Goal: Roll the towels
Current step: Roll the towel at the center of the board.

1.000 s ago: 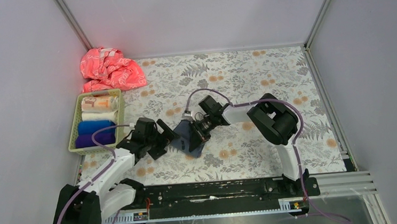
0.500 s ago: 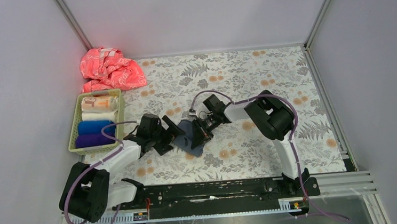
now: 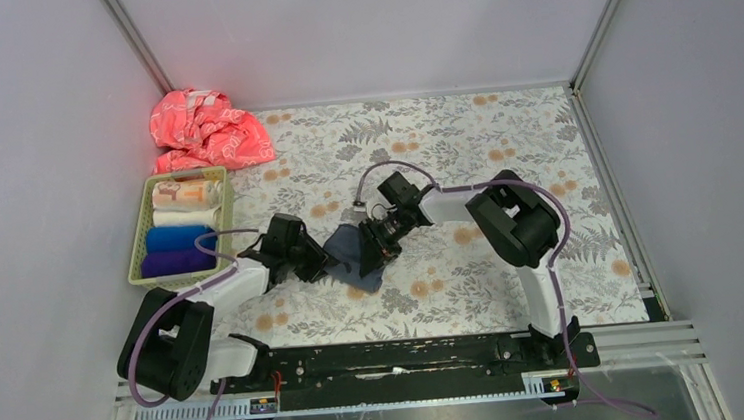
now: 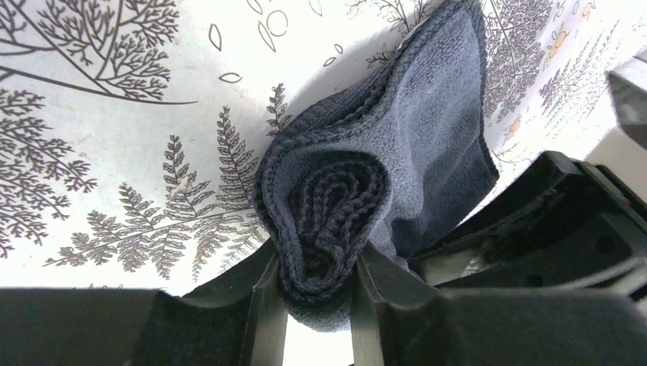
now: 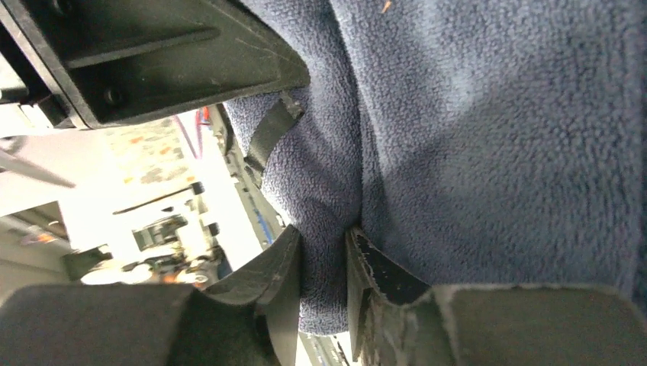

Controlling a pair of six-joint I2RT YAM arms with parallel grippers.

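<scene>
From above, the dark grey-blue towel point(image 3: 355, 259) lies bunched on the floral covering point(image 3: 502, 130) near the middle, squeezed between my two arms. My left gripper point(image 3: 320, 266) meets it from the left and my right gripper point(image 3: 370, 252) from the right, both touching the cloth. Neither is clearly nearer. Well apart, at the left edge, the green basket point(image 3: 140, 250) holds finished rolls. A pink cloth point(image 3: 206, 128) sits crumpled in the back corner.

At my left wrist, the spiral end of the roll faces me. My left fingers point(image 4: 263, 305) are clamped on either side of that coiled end, pressing it in. The rest of the towel runs away from me, up and to the right, so I judge the roll's long axis points out from these fingers towards my other arm, whose black body shows at the right.

At my right wrist, blue fleece fills about the right half of the view. My right fingers point(image 5: 284, 271) hold the thick rolled edge of it between them. Any further turning depends on the left grip staying on the axis.
</scene>
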